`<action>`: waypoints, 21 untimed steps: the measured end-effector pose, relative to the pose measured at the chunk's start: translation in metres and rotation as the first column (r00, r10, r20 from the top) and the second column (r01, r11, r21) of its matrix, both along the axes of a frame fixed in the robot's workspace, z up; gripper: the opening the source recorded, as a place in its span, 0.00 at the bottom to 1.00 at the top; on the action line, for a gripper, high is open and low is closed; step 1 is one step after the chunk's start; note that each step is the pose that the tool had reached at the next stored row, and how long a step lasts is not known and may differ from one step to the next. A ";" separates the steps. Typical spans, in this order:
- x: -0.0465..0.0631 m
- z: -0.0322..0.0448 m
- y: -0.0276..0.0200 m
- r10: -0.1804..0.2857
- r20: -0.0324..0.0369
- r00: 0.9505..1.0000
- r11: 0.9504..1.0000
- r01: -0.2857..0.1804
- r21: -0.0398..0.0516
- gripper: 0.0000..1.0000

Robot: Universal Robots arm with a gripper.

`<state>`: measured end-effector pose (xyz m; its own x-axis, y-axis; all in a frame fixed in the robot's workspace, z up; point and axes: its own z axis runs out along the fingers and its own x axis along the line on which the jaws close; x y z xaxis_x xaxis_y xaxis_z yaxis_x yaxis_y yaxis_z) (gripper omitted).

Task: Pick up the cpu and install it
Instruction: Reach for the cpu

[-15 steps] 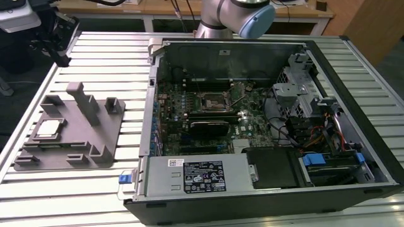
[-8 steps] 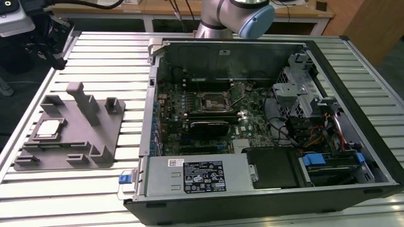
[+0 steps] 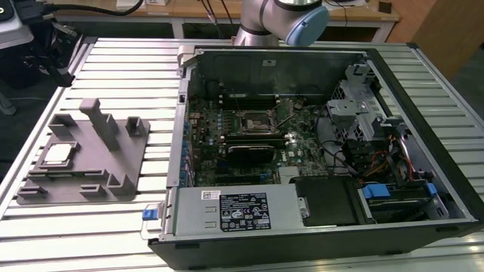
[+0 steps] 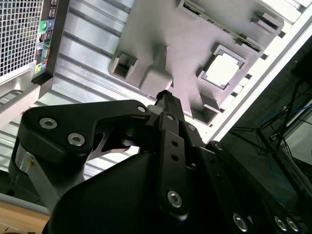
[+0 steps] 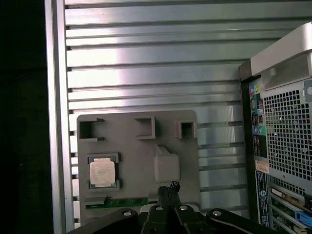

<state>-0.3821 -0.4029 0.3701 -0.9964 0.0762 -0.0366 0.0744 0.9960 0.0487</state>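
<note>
the cpu [image 3: 59, 154] lies in a tray [image 3: 83, 173] on the ribbed metal table [image 3: 76, 232] beside the open computer [image 3: 264, 68]; a wooden bench [image 3: 204, 8] stands behind. the gripper [image 5: 168, 187] hangs above, fingers [image 4: 168, 112] pressed together.

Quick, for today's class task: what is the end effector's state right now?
End effector: closed, holding nothing; the cpu lies in the fixture.

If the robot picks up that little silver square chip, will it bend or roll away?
Probably neither. The cpu looks flat with a metal top, so likely stiff and unable to roll. It seems thin and small, so probably light. It sits in a recess of the grey fixture, so its edges may be tricky to grip.
</note>
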 end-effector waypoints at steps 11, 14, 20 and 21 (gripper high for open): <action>-0.008 -0.0066 -0.0028 0.000 0.000 1.000 1.000 0.000 0.000 0.11; -0.010 -0.0081 -0.0034 0.000 0.000 1.000 1.000 0.000 0.000 0.11; -0.013 -0.0110 -0.0046 0.000 0.000 1.000 1.000 0.000 0.000 0.11; -0.014 -0.0115 -0.0048 0.000 0.000 1.000 1.000 0.000 0.000 0.11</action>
